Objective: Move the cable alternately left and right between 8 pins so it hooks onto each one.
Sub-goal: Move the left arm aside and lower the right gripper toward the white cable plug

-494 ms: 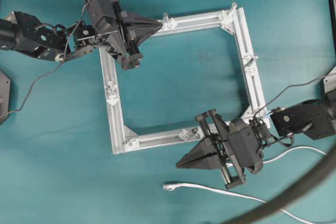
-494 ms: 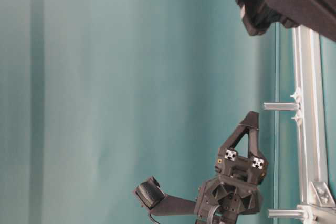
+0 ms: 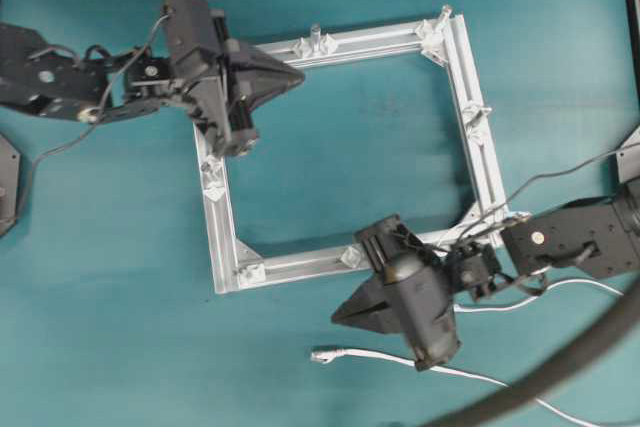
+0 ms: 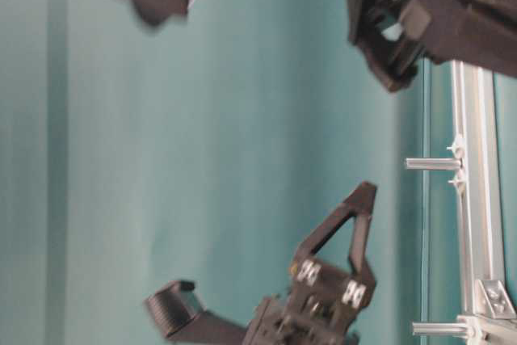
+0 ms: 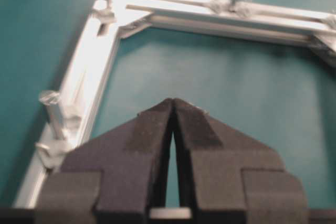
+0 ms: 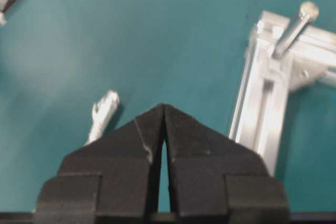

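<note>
From overhead, a square aluminium frame [image 3: 340,152] lies on the teal table [image 3: 100,327], with short upright pins [image 3: 315,35] spaced along its bars. The left gripper [image 3: 298,75] hangs over the frame's upper left corner, its tips pointing along the top bar, jaws pressed together and empty. The right gripper [image 3: 338,317] sits just below the frame's bottom bar, jaws also closed on nothing. The white cable [image 3: 430,367] lies loose on the table below the frame, its small plug [image 3: 322,355] near the right gripper's tips but apart from them, hooked on no pin. A thick dark hose [image 3: 560,367] curves across the lower right corner. At table level, the picture is turned sideways; one closed gripper [image 4: 363,193] shows beside the frame rail [image 4: 477,159] with two pins [image 4: 432,164] sticking out. The left wrist view shows closed jaws above the frame's inner area. The right wrist view shows closed jaws with the plug [image 6: 105,109] just to their left and a frame corner [image 6: 273,77] to the right.
</note>
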